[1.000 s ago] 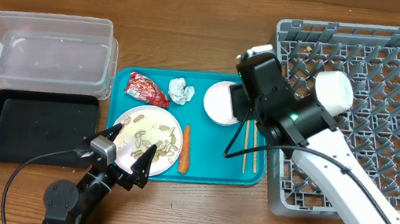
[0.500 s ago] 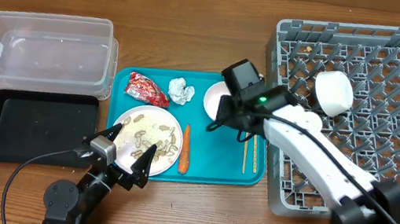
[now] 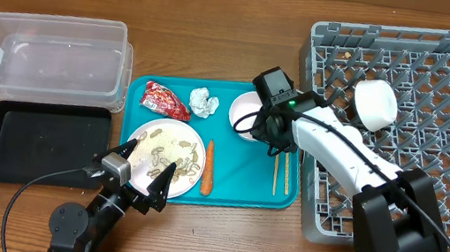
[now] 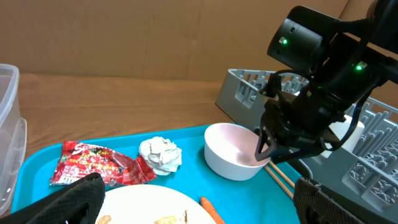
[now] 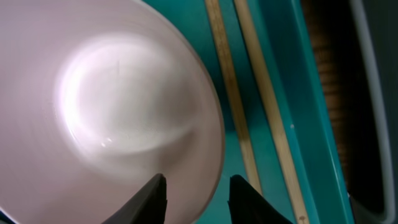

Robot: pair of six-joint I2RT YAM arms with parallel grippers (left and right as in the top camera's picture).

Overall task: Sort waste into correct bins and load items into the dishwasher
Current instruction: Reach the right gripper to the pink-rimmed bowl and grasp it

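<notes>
The right gripper (image 5: 198, 190) is closing, one finger on each side of the round white bowl (image 5: 118, 106) rim. The left gripper (image 3: 148, 161) is open.

A wooden counter (image 3: 220, 36) with visible grain fills the overhead view; a teal serving tray (image 3: 245, 172) lies flat near its middle, somewhat closer to the front edge; a plain brown wall (image 4: 124, 37) rises behind the far edge.

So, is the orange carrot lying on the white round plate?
No, the orange carrot lies on the teal tray beside the white round plate.
</notes>
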